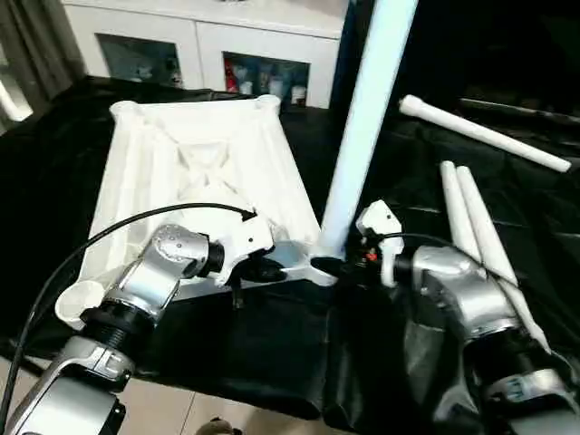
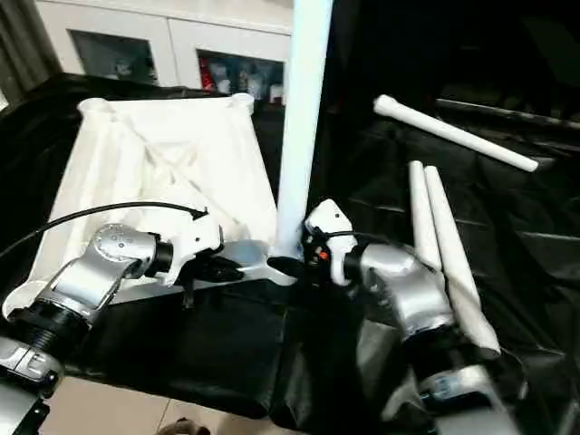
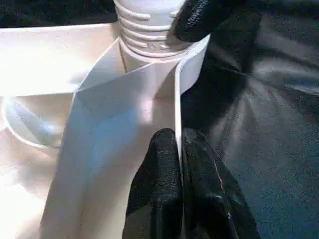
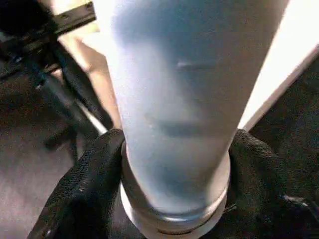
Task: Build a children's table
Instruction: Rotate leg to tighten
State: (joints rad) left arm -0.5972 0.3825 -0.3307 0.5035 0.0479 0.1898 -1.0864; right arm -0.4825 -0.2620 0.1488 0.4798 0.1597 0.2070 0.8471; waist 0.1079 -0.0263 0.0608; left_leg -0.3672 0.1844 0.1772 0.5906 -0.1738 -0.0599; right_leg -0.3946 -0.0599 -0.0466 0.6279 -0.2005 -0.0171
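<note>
The white tabletop lies upside down on a black cloth, ribbed underside up. One white leg stands upright in its near right corner socket. In the left wrist view, the leg's ribbed end sits at the socket's top. My left gripper is shut on the tabletop's thin near edge wall, beside that corner. My right gripper is closed around the base of the upright leg, with one black finger on each side of it.
Three spare legs lie on the cloth to the right: one far back and two side by side. A white cabinet with glass doors stands behind the table. The cloth's near edge hangs over bare floor.
</note>
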